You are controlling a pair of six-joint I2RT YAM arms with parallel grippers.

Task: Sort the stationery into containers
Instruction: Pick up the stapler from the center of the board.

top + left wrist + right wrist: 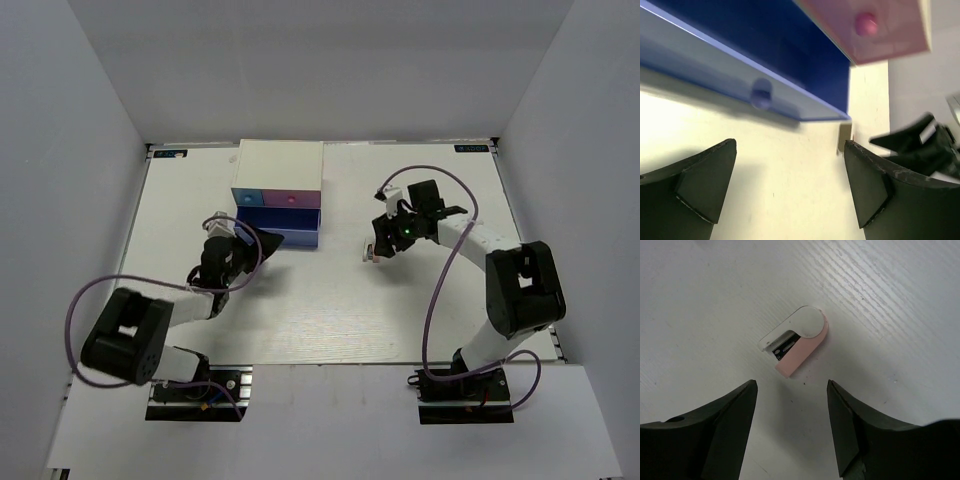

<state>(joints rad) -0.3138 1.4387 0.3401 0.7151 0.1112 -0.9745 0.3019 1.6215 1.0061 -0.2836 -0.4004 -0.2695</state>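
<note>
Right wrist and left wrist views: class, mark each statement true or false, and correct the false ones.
1. The pink-and-white item lies on the table, clear of the right gripper. True.
2. The right gripper's jaws are shut. False: they stand open.
3. The blue drawer is pulled out of the box. True.
4. The left gripper holds something. False: its jaws are open and empty.

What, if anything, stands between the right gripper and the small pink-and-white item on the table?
Nothing visible does. The right gripper is open, and the pink-and-white item lies just ahead of it, with only bare table between them.
</note>
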